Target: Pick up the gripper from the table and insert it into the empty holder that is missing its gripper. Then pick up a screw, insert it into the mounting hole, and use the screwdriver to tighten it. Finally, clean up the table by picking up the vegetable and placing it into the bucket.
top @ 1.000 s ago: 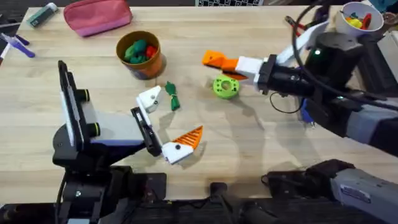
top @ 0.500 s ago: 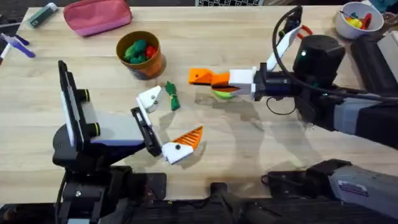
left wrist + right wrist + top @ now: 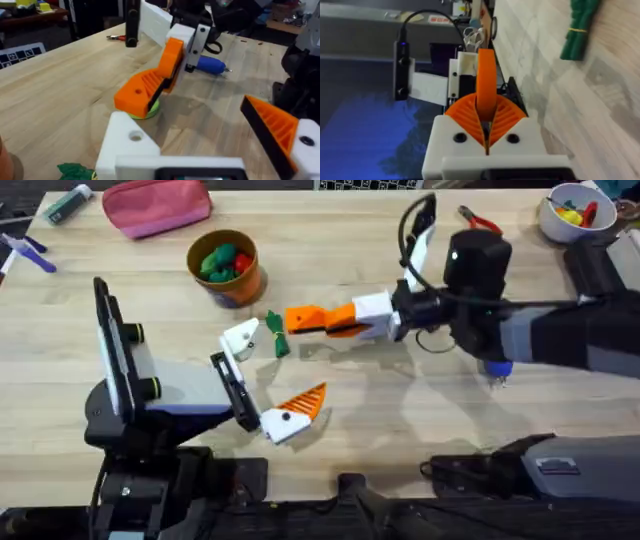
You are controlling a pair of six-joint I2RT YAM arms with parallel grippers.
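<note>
Overhead, the wooden table [image 3: 420, 430] carries both arms. The right arm [image 3: 560, 340] reaches in across the middle, and the left arm [image 3: 150, 395] sits low at its own corner. The orange-brown bucket [image 3: 250, 282], with green and red toys inside, stands toward the far left. Just past it lies a pink pouch [image 3: 158, 205].

The blue screwdriver [image 3: 210, 64] lies partly under the right arm. The right gripper [image 3: 338, 321] is clamped on the orange finger piece [image 3: 303, 317], which sticks out toward the left arm, above a lime-green ring [image 3: 151, 108].

The left gripper [image 3: 283, 362] is spread wide. One finger is the bare white holder [image 3: 240, 337], and the other bears an orange pad [image 3: 305, 400]. The small dark-green vegetable [image 3: 276, 333] lies on the table just beside the holder, between it and the held piece's tip.
</note>
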